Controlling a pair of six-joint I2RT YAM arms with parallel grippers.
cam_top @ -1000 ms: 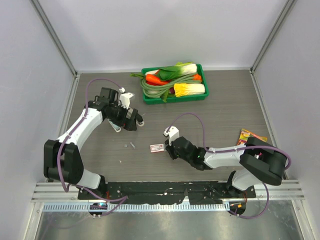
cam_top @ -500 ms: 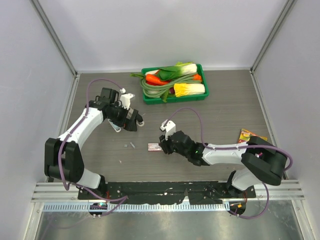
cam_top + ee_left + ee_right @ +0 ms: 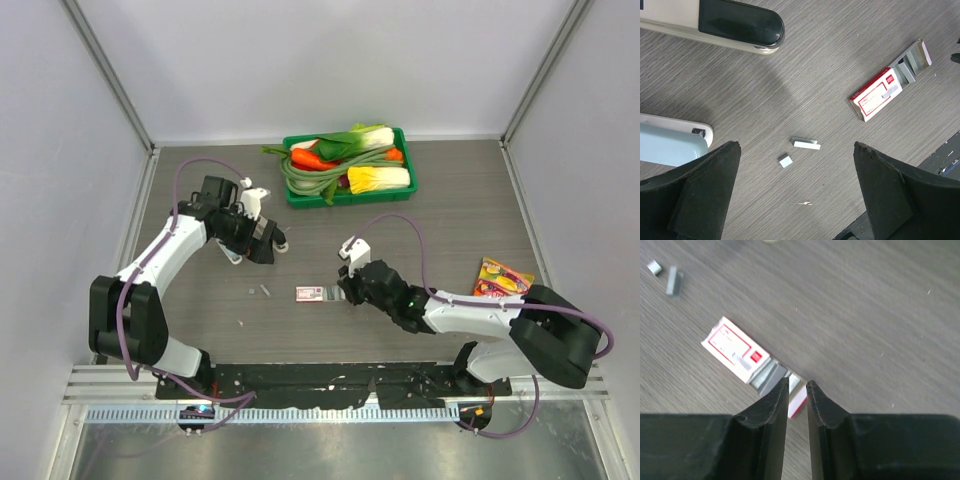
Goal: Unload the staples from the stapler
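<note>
The stapler (image 3: pixel 671 145), pale blue and white, lies opened at the left edge of the left wrist view. Its white-and-black upper arm (image 3: pixel 715 22) runs along the top. In the top view it is mostly hidden under my left gripper (image 3: pixel 268 243). That gripper (image 3: pixel 795 145) is wide open and holds nothing. Two short strips of staples (image 3: pixel 806 144) lie on the table between its fingers, and also show in the top view (image 3: pixel 258 290) and the right wrist view (image 3: pixel 674 280). My right gripper (image 3: pixel 343 290) is nearly closed (image 3: pixel 797 382), its tips over the pulled-out tray of a white-and-red packet (image 3: pixel 735 347).
The white-and-red packet (image 3: pixel 312 294) lies mid-table with staple strips in its open tray (image 3: pixel 910 62). A green tray (image 3: pixel 300 198) of toy vegetables stands at the back. A colourful packet (image 3: pixel 503 275) lies at the right. A tiny bent staple (image 3: pixel 805 203) lies near the front.
My right gripper reached left to the packet, then drew back to the right. The packet now looks longer, with its tray slid out. The left arm has hardly moved.
</note>
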